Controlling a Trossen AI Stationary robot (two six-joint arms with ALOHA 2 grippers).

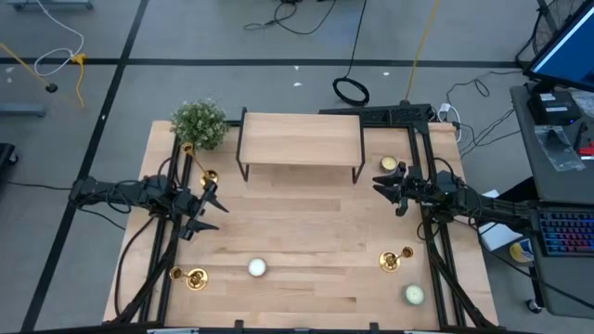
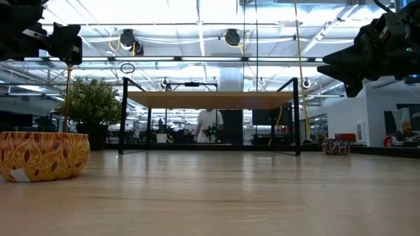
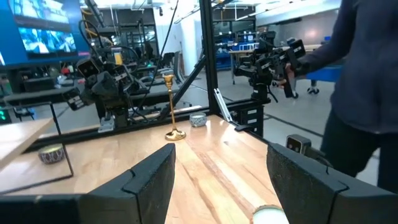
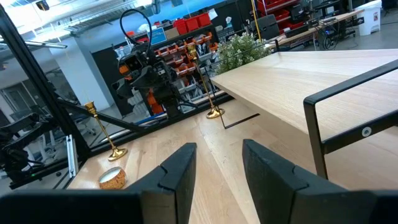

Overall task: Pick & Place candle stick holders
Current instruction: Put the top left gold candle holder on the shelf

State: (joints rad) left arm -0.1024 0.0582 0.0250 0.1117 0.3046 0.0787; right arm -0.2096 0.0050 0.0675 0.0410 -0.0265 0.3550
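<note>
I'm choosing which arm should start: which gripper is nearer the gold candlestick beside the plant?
Left. The left gripper hovers just in front of that candlestick; the right gripper is far across the table.

Three gold candlesticks stand upright — tall one (image 1: 208, 175) by plant, others front-left (image 1: 194, 277) and front-right (image 1: 391, 262).

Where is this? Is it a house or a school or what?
Probably a robot lab or workshop. Shelves of red bins line the back, a computer screen and keyboard sit beside the table, and cables trail across the floor.
</note>
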